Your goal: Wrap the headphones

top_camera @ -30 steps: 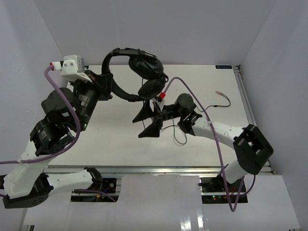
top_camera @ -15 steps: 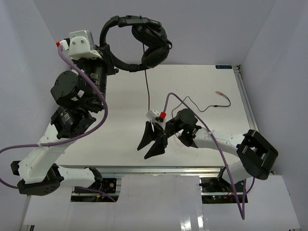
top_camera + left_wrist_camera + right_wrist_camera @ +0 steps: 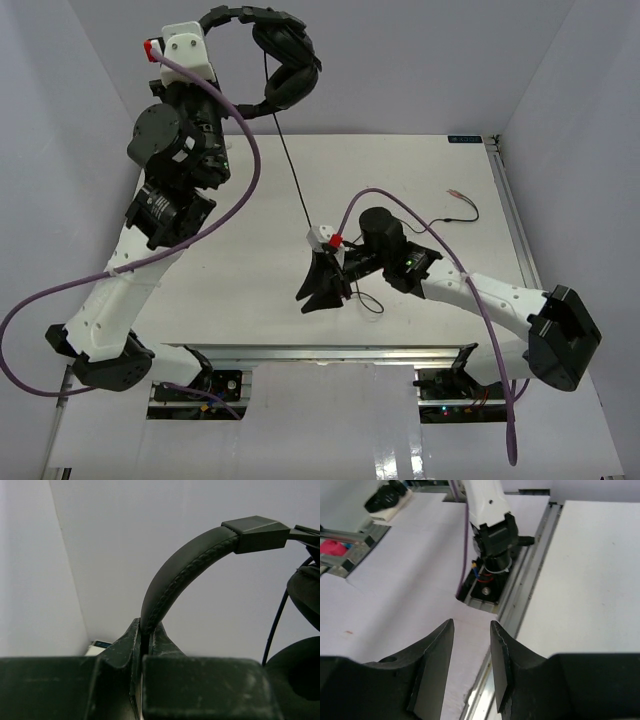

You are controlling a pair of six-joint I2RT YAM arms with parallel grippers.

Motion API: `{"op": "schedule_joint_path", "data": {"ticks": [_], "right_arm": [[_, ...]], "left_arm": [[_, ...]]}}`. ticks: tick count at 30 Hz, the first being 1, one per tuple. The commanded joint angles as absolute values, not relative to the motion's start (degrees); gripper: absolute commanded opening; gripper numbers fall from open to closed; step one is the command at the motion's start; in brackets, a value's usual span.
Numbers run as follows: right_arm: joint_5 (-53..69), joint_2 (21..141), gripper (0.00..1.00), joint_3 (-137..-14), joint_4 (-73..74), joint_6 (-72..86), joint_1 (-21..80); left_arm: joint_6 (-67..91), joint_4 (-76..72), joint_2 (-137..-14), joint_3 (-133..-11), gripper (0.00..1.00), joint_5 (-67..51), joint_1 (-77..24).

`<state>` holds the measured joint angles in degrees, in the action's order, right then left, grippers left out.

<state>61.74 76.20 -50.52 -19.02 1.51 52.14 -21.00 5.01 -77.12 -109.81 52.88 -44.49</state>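
Over on the left, the left arm is stretched right up, well above the bench (image 3: 250, 270), and the left gripper (image 3: 208, 22) is clenched on the headphones (image 3: 285, 55). The left wrist view confirms it: the left gripper (image 3: 147, 635) pinches the padded headband of the headphones (image 3: 185, 565) tight, and the band arches up and away to the right. Both earcups hang in the air beside the arm, close together and clear of the bench.

From the earcups the thin black cord (image 3: 290, 170) drops in a long, nearly straight line, slanting down and right toward the middle of the bench. The same cord (image 3: 275, 625) shows at the right edge of the left wrist view.

Middle of the bench now: the right gripper (image 3: 318, 300) is well above it, just where the cord comes down. From its own camera, the right gripper (image 3: 471, 624) has its jaws apart with a narrow gap, and nothing shows between them.

Further right, the rest of the cord curls across the bench and ends in a reddish plug tip (image 3: 455, 193) near the far right edge.
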Motion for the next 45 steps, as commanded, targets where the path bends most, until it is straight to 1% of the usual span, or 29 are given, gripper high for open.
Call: {"op": "schedule_joint_path", "data": {"ticks": [1,3,5,7,9,10,11,13,16,17,20,23,26,32,37,40,45], "right_arm": [[47.73,72.41,0.16,-57.17,11.64,-21.61,52.52],[39.17,71.41,0.13,-60.52,19.75,-27.21,52.73],[26.44,69.76,0.11,-63.00,24.43,-31.05,53.00],[16.42,68.26,0.10,-65.32,27.45,-35.81,53.19],[5.26,66.43,0.09,-66.71,27.34,-41.24,53.26],[-1.58,65.17,0.09,-67.19,25.82,-45.13,53.26],[-2.27,64.50,0.08,-67.24,25.67,-45.52,53.18],[-8.78,64.48,0.08,-69.51,22.05,-50.47,53.17],[-11.62,66.79,0.08,-73.77,19.21,-52.66,53.17],[-12.46,66.84,0.08,-74.73,17.89,-53.28,53.18],[-15.44,70.39,0.08,-79.31,14.30,-55.91,53.23],[-13.07,72.91,0.08,-82.75,14.34,-56.51,53.38],[-11.00,75.04,0.08,-83.84,15.02,-56.51,54.23],[-12.73,77.02,0.08,-80.26,12.39,-59.13,57.02],[-19.32,78.02,0.09,-77.61,5.38,-64.05,56.92],[-21.51,78.15,0.10,-76.98,2.16,-65.69,56.32],[-21.24,78.17,0.13,-75.78,-0.34,-64.58,54.67]], "left_arm": [[-11.08,16.17,-79.42,-112.00,0.00,45.50,-33.81],[-6.48,19.26,-80.81,-108.87,0.00,41.90,-28.86],[-3.70,19.42,-80.88,-101.27,0.00,37.15,-23.76],[2.46,21.94,-81.31,-96.77,0.00,32.12,-20.62],[3.90,21.64,-81.27,-93.34,0.00,29.07,-18.99],[4.43,20.75,-81.06,-89.35,0.00,25.98,-18.83],[4.56,20.50,-81.04,-87.41,0.00,23.82,-18.81],[4.97,20.39,-81.51,-83.54,0.00,18.91,-18.90],[5.27,20.30,-81.29,-76.84,0.00,15.80,-19.25],[5.28,20.30,-80.93,-76.72,0.00,15.09,-19.34],[5.57,19.89,-79.42,-71.15,0.00,12.11,-19.90],[5.85,19.86,-78.92,-67.03,0.00,9.87,-21.12],[6.94,19.60,-79.27,-65.58,0.00,6.79,-22.32],[8.27,19.39,-81.26,-66.18,0.00,3.25,-25.79],[7.62,20.54,-82.03,-66.85,0.00,2.31,-28.54],[6.68,21.24,-80.83,-65.77,0.00,1.67,-28.88],[5.54,21.77,-77.20,-61.78,0.00,0.10,-28.92]]}}
